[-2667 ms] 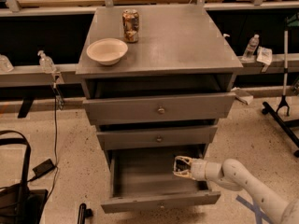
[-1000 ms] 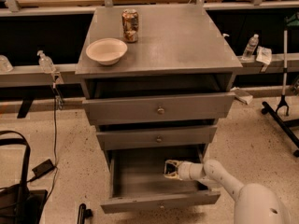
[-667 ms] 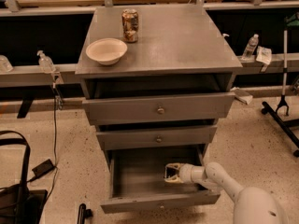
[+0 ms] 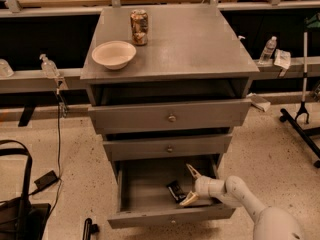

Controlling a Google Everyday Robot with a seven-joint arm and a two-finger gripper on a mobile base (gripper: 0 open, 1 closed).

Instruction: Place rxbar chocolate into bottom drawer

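The bottom drawer [image 4: 150,215] of the grey cabinet is pulled open. The rxbar chocolate [image 4: 176,191], a small flat black bar, lies on the drawer floor toward the right. My gripper [image 4: 191,185] reaches into the drawer from the right, just right of the bar. Its two pale fingers are spread apart, one above and one below, and hold nothing. The white arm comes in from the lower right.
A brown patterned can [image 4: 139,27] and a white bowl [image 4: 113,54] stand on the cabinet top [image 4: 200,44]. The two upper drawers are partly out. A black bag [image 4: 15,204] and cable lie on the floor at left; a stand base [image 4: 300,119] is at right.
The gripper moved left and down into the drawer with the bar. Now the fingers have opened and the bar lies free on the drawer floor.
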